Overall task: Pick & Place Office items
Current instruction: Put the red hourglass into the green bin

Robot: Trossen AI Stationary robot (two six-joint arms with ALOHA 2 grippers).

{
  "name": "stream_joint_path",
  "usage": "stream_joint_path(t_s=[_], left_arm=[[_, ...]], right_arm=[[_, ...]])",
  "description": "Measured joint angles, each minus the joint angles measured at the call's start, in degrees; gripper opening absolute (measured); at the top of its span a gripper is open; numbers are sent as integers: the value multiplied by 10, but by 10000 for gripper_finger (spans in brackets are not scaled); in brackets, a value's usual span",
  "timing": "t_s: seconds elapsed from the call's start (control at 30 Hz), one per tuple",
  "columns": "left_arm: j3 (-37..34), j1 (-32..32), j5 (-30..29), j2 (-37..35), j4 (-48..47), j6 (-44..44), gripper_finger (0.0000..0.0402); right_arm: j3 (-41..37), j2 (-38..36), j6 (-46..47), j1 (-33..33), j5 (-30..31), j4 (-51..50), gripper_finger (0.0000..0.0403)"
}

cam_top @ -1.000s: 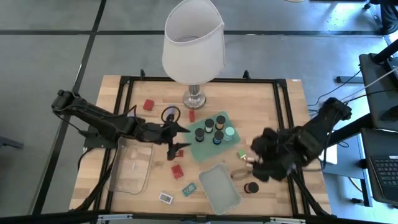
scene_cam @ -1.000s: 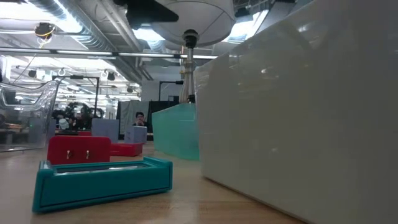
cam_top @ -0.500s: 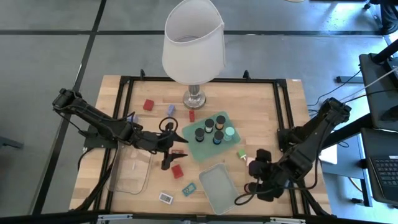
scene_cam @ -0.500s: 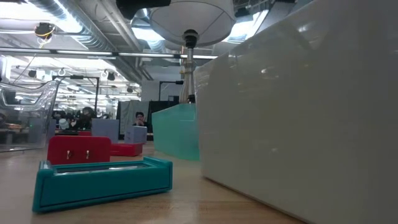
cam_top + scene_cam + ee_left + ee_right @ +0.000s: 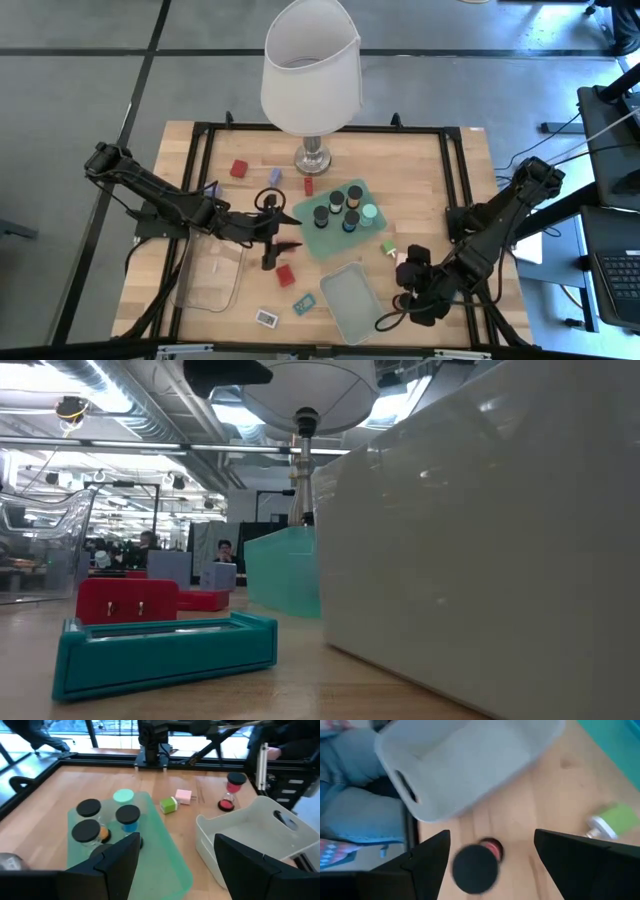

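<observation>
My right gripper (image 5: 492, 845) is open near the table's right front corner (image 5: 412, 290). Its fingers are well above a short cylinder with a black top (image 5: 475, 862) and a red end, and touch nothing. My left gripper (image 5: 176, 840) is open above the table's middle (image 5: 280, 236), facing a mint tray (image 5: 318, 238) that holds several dark cylinders (image 5: 336, 207). A green block (image 5: 388, 247) and a pink block (image 5: 403, 257) lie beside that tray. A red block (image 5: 285, 275), a teal rectangle (image 5: 305, 303) and a white rectangle (image 5: 266, 317) lie near the front edge.
A white-shaded lamp (image 5: 310, 70) stands at the far middle. A second, paler tray (image 5: 352, 300) sits near the front, and a clear bin (image 5: 210, 272) is at front left. A red block (image 5: 238, 168), a lavender block (image 5: 274, 176) and a small red piece (image 5: 308, 185) lie near the lamp's foot.
My right gripper has swung from beside the green and pink blocks toward the table's near edge and come over the black-topped cylinder. My left gripper has shifted a little toward the near edge and has stayed open.
</observation>
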Motion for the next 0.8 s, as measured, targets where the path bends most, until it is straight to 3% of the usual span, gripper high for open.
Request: stream_joint_path(t_s=[0.37, 0.8], left_arm=[[0, 0, -16, 0, 0, -3, 251], [0, 0, -41, 0, 0, -32, 251]], right_arm=[[-6, 0, 13, 28, 92, 35, 290], [-6, 0, 62, 11, 98, 39, 291]])
